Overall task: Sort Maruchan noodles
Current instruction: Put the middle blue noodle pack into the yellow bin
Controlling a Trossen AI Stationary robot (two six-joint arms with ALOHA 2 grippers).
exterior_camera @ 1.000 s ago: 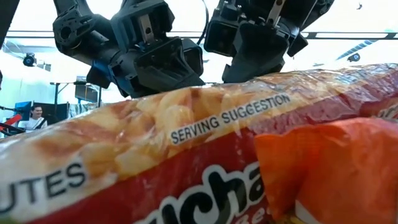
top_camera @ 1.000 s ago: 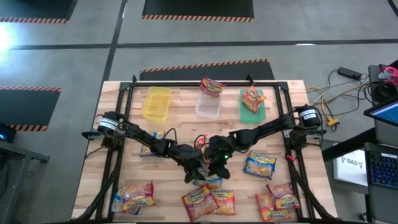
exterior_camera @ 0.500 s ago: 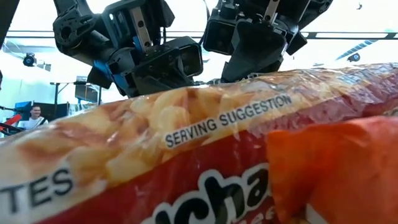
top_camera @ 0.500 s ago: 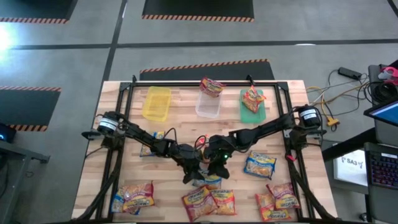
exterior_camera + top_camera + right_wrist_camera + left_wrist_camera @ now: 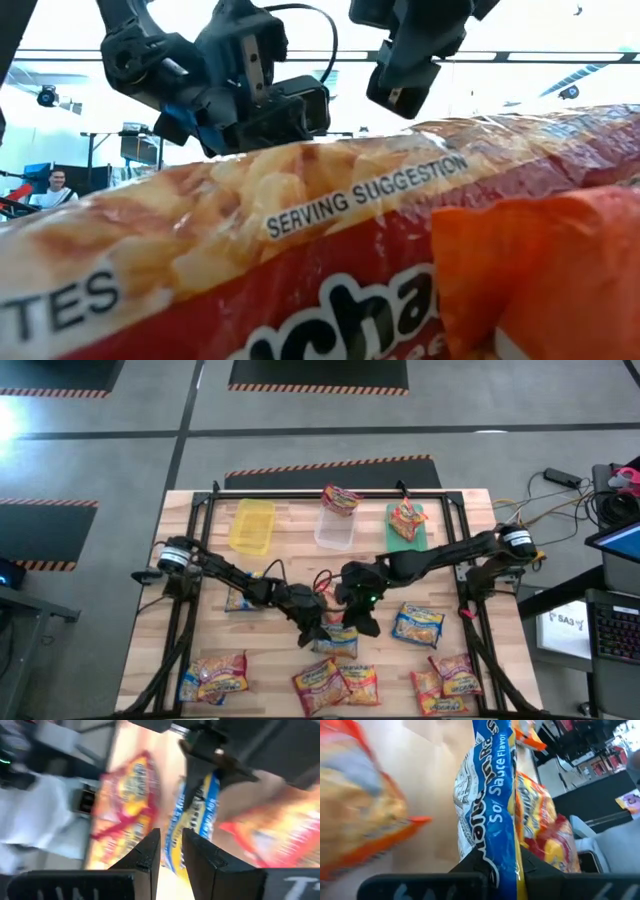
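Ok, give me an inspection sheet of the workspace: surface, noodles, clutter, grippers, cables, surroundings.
Surface: wooden table, black frame around it.
Job's things: blue-and-yellow packet mid-table; more packets along the near edge; one packet each in the clear bin and green bin; yellow bin empty.
Clutter: nothing seen.
Grippers: left gripper shut on the blue-and-yellow packet; right gripper just above it, fingers slightly apart, holding nothing.
Cables: wires on the floor, right.
Surroundings: laptop, right.
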